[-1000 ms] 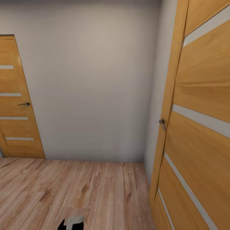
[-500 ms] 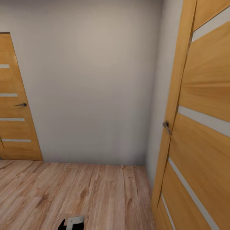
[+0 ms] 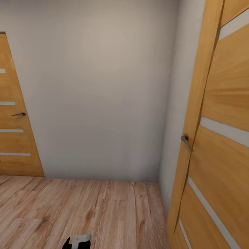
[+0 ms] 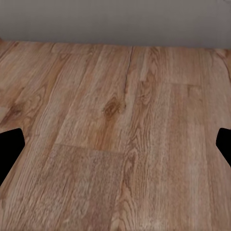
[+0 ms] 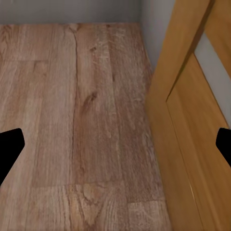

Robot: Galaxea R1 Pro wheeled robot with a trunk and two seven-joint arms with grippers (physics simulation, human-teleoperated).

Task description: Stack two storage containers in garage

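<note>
The storage containers are out of view. I stand on light wood plank flooring (image 3: pixel 93 211) in a corner between plain grey-white walls. In the left wrist view my left gripper (image 4: pixel 115 149) is open, its black fingertips (image 4: pixel 9 149) far apart over bare planks with nothing between them. In the right wrist view my right gripper (image 5: pixel 115 149) is open too, empty, above planks beside an orange-wood door (image 5: pixel 192 144).
An orange-wood door (image 3: pixel 221 145) with frosted strips and a metal handle (image 3: pixel 186 141) stands very close on the right. A second such door (image 3: pixel 14 131) is shut at the far left. A grey-white wall (image 3: pixel 103 90) lies ahead. A black-and-white robot part (image 3: pixel 79 241) shows at the bottom edge.
The whole view has shifted: the left door slid toward the left edge and the right door grew larger, so the camera moved forward toward the corner. Both grippers look unchanged.
</note>
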